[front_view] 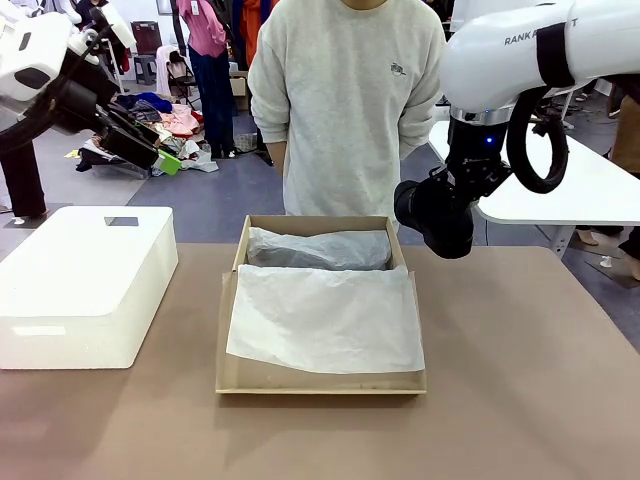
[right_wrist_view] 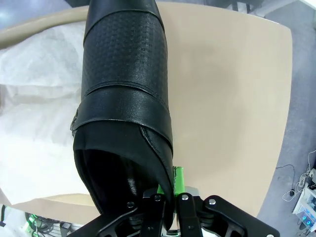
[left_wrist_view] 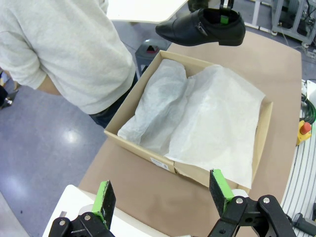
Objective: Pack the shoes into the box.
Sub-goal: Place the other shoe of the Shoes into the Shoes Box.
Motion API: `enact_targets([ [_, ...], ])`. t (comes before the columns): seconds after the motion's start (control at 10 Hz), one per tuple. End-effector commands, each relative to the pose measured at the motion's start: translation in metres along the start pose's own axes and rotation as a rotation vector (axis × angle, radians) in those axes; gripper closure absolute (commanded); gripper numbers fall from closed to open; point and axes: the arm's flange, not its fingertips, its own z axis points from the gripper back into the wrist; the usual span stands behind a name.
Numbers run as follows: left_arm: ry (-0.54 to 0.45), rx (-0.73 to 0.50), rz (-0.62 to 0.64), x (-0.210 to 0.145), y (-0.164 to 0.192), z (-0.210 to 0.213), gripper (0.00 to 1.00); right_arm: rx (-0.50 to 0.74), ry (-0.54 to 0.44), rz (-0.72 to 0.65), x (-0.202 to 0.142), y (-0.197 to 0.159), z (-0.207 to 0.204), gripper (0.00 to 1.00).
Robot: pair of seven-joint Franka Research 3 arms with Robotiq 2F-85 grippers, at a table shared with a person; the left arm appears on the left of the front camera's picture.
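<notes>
1. Beyond the far edge of my brown table (front_view: 520, 400), the floor (front_view: 200, 200) is grey-blue and shiny, with a pale spot of light (left_wrist_view: 69, 137) on it.
2. A white table (front_view: 590, 190) stands at the far right.
3. Clothes (front_view: 175, 125) lie in a heap at the far left, near a dark chair (front_view: 147, 40).

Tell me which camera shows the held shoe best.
The left wrist view: the shoe appears whole from the side, toe to heel. The right wrist view shows it up close, its rim pinched by the right end effector, with the toe cut off. The front view gives just a dark lump.
</notes>
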Motion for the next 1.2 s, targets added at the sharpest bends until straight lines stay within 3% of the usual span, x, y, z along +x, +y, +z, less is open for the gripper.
enact_targets([
  [0.0,-0.009,-0.013,-0.012,-0.001,0.002,0.0,0.0,-0.018,-0.039,-0.142,0.004,0.02,0.017,1.0],
  [0.6,-0.009,-0.013,-0.012,-0.001,0.002,0.0,0.0,0.059,0.015,-0.575,0.018,0.107,0.04,1.0],
  [0.8,-0.009,-0.013,-0.012,-0.001,0.002,0.0,0.0,0.05,-0.05,-0.689,0.026,0.138,0.037,1.0],
  [1.0,-0.009,-0.013,-0.012,-0.001,0.002,0.0,0.0,0.061,-0.009,-0.647,0.03,0.162,0.033,1.0],
  [1.1,-0.009,-0.013,-0.012,-0.001,0.002,0.0,0.0,0.056,-0.01,-0.596,0.03,0.158,0.032,1.0],
])
